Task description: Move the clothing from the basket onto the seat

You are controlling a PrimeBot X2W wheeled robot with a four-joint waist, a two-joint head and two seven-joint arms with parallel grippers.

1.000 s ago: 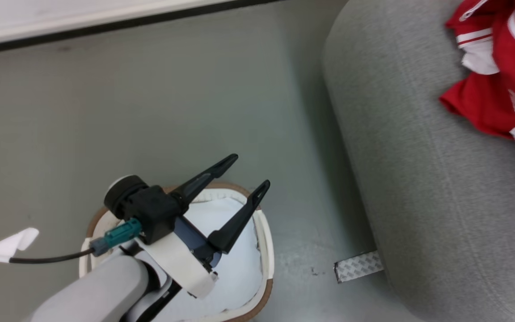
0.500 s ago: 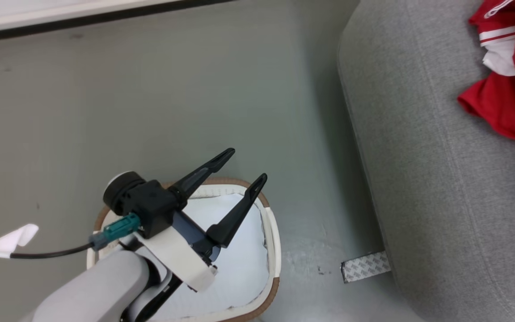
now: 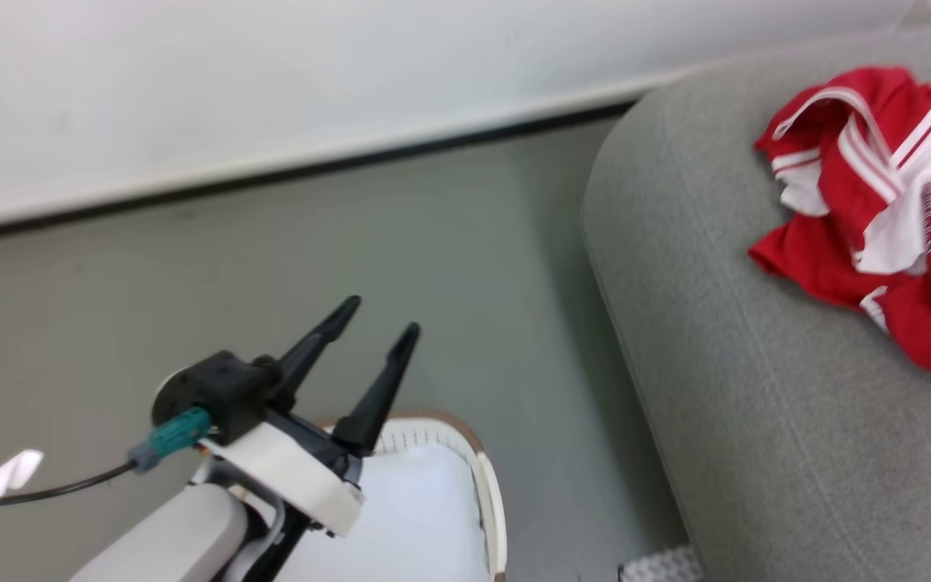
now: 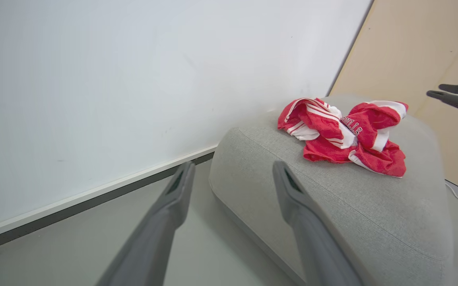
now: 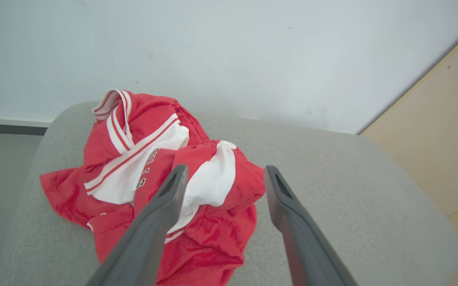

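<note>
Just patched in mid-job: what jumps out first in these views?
The red clothing, heaped on the grey seat at its end nearest the wall, catches the eye first. Next comes the left gripper, jaws open and holding nothing, over the white basket on the floor beside the seat.

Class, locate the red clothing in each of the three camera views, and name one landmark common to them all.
Head view: clothing at the right edge, upper half.
Left wrist view: clothing right of centre, upper half.
Right wrist view: clothing left of centre, middle to bottom.
Shared landmark: the grey seat it lies on.
</note>
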